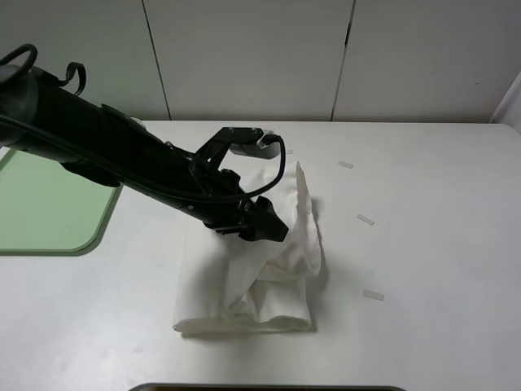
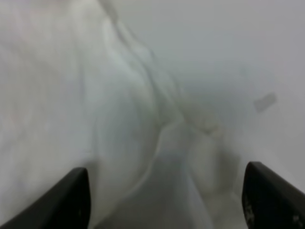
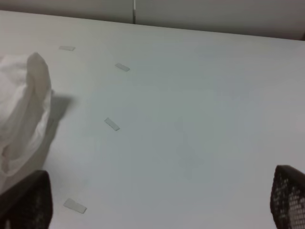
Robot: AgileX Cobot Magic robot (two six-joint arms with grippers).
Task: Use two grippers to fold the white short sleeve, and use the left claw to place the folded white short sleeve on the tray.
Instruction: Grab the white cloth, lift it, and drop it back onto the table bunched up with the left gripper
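A: What carries everything?

B: A plain white table [image 1: 423, 269] with a matte top. Behind its far edge stands a wall of pale panels [image 1: 252, 57] split by dark vertical seams. Small white tape strips [image 1: 365, 219] lie on the table toward its right side.

A: Any writing or labels?

B: None that can be read on the strips, the arm or the cloth.

A: Where is the shirt?

B: The shirt [image 1: 269, 277] lies folded and bunched near the middle of the table, its lower hem toward the near edge, one rumpled fold standing up on its right side. The green tray [image 1: 49, 212] sits at the left edge, apart from the shirt.

A: And the claws?

B: The left claw [image 1: 269, 226] hangs over the shirt's upper part; its wrist view shows the fingers [image 2: 66, 200] apart with blurred white cloth between and below them, and whether they touch it cannot be told. The right claw [image 3: 157, 200] shows only in its own wrist view, fingers wide apart over bare table, the shirt just beside it.
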